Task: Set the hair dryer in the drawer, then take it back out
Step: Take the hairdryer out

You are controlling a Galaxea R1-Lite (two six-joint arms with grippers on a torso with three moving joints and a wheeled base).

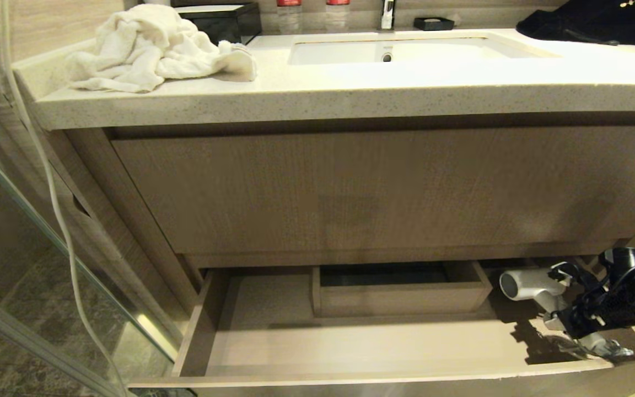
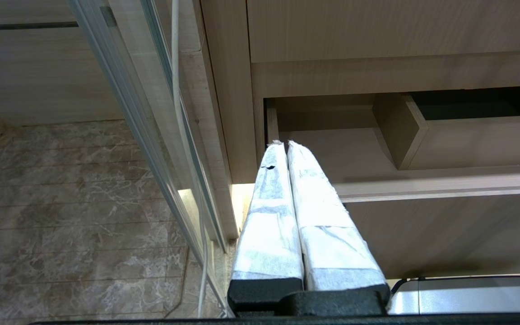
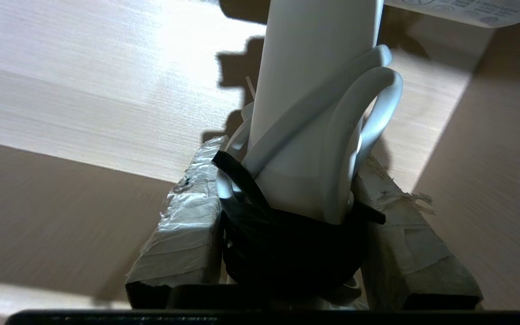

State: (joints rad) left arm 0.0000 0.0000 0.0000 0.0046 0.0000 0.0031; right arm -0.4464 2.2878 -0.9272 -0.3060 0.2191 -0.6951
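The drawer [image 1: 350,342] stands pulled out under the vanity, its pale wood floor bare. At its right end my right gripper [image 1: 563,315] is shut on the handle of the white hair dryer [image 1: 527,284], which hangs just above the floor and casts a shadow on it. The barrel's dark round end points left. In the right wrist view the taped fingers [image 3: 183,216] clamp the hair dryer [image 3: 314,67] handle together with the looped white cord [image 3: 368,104] and black strap [image 3: 287,234]. My left gripper [image 2: 285,144] is shut and empty, parked in front of the drawer's [image 2: 332,149] left end.
A small wooden inner box [image 1: 400,292] sits at the drawer's back middle. Above is the taller wood front [image 1: 383,187] and the countertop with a sink [image 1: 389,52], a white towel [image 1: 152,47] and a black cloth [image 1: 598,22]. A glass panel [image 1: 20,209] and a white cable [image 1: 58,209] stand at the left.
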